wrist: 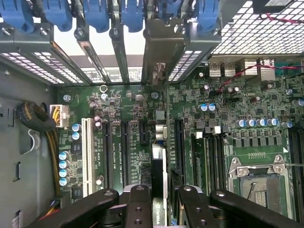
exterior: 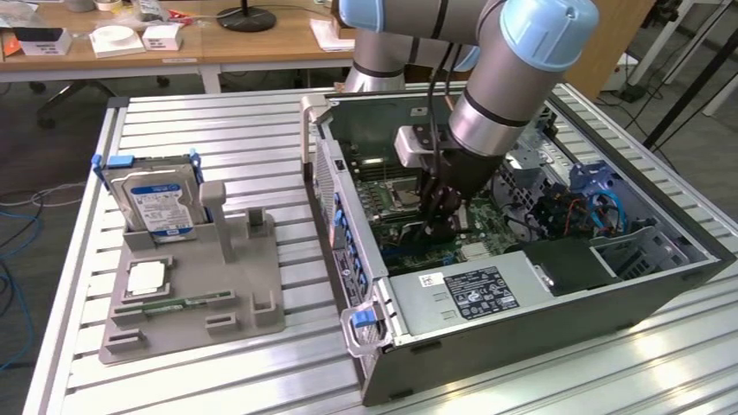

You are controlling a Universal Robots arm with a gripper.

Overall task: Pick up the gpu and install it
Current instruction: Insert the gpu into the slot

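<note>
While the claw (wrist: 159, 202) grips the gpu (wrist: 158, 142) edge-on, the card stands upright over the motherboard (wrist: 237, 109) inside the open computer case (exterior: 600, 298).

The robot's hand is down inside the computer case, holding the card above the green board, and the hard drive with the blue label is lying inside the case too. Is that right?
Not quite. The hard drive isn't in the computer case; the exterior view shows it standing upright in the grey holder on the table, to the case's left in that view. The rest fits: the hand is down inside the case, holding the gpu edge-on over the motherboard.
</note>
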